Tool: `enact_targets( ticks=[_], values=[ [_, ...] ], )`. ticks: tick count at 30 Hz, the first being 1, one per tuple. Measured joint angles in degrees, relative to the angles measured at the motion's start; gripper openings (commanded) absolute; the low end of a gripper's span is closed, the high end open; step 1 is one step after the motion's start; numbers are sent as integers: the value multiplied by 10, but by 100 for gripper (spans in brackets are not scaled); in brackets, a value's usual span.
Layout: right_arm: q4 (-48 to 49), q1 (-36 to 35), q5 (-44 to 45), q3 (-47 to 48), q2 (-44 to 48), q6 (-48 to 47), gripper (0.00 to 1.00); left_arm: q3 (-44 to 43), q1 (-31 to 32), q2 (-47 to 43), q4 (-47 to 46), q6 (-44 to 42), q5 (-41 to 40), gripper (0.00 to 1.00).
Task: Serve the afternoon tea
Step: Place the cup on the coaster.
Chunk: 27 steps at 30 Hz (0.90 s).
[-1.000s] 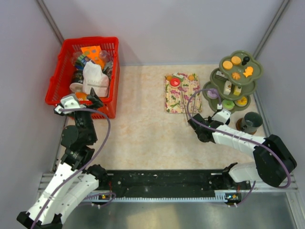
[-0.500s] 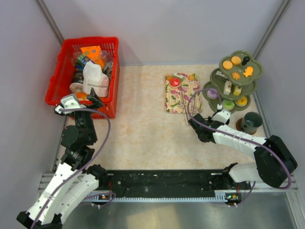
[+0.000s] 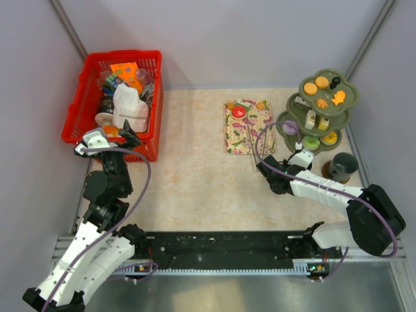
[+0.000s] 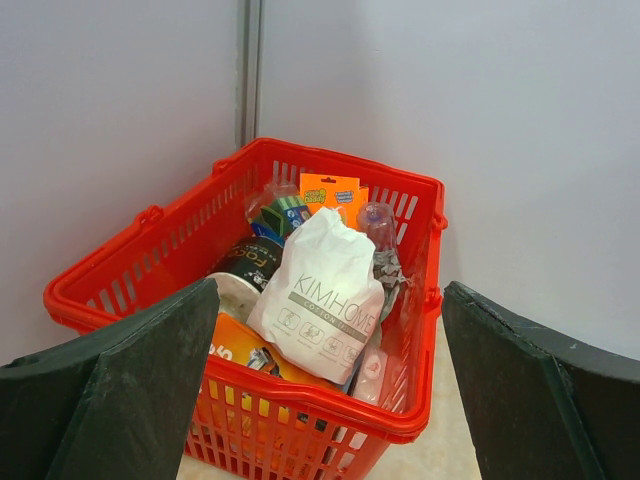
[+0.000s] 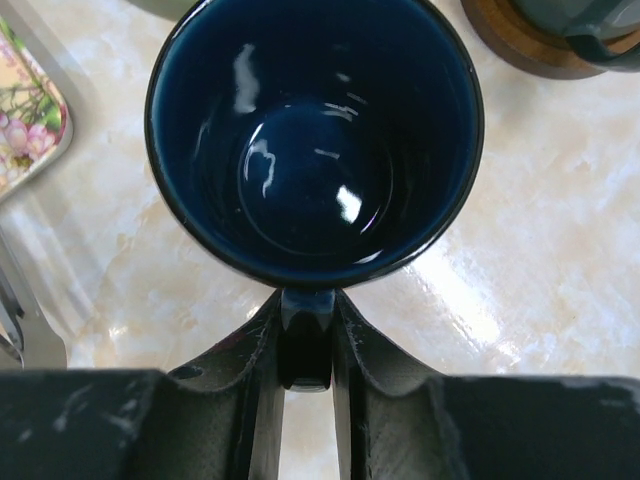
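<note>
Right pincer (image 5: 305,335) clamps the navy mug (image 5: 315,150) by its handle, just beside the 3-tier stand (image 3: 317,107); left pincer (image 4: 330,300) gapes wide.

Beige table (image 3: 195,182): red basket (image 3: 120,54), floral tray (image 3: 240,138), stand (image 3: 351,96).

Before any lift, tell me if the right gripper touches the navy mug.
Touching. Right wrist view: right gripper pinches the navy mug by its handle, no gap.

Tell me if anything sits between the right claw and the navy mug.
Nothing visible does. The right claw is shut on the handle of the navy mug, one finger pressed against each side.
</note>
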<state>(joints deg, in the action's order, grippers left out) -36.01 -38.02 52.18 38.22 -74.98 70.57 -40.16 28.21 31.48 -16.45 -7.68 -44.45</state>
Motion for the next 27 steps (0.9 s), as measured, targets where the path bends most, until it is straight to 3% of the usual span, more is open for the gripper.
enact_targets(
  ticks=[11, 15, 19, 27],
  values=[
    [-4, -7, -28, 0, 9, -5, 49, 0, 0, 0, 0, 0, 0, 98],
    [-8, -13, -29, 1, 24, -11, 70, 0, 0, 0, 0, 0, 0, 98],
    [-22, -16, -29, 3, 59, -28, 84, 0, 0, 0, 0, 0, 0, 98],
    [-38, -16, -25, 23, 190, -139, 90, 0, 0, 0, 0, -5, 0, 98]
  ],
)
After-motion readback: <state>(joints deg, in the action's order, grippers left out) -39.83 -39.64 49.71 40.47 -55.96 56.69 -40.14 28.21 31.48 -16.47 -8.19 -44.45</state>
